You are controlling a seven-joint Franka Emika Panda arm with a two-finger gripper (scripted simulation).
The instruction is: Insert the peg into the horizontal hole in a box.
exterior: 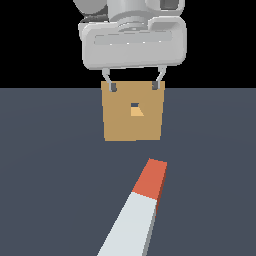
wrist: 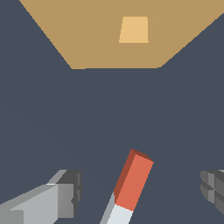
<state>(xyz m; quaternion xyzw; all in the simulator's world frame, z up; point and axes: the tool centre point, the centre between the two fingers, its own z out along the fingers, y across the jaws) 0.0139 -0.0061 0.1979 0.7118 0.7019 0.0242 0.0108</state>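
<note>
On the dark floor I've got the peg (exterior: 136,212) lying flat with its red end toward the box (exterior: 133,112), well apart from it, the hole (exterior: 135,109) sitting in the middle of the near face. My gripper (exterior: 134,86) hangs up by the box, fingers (wrist: 65,194) spread wide with nothing between them

Tan-orange box (exterior: 120,122), hole (exterior: 135,109) dark w/ lighter tan inside, peg (exterior: 137,212) pale grey-white w/ red-orange end, dark slate-blue floor (exterior: 45,165), light grey gripper (exterior: 134,86), black bkgd.
</note>
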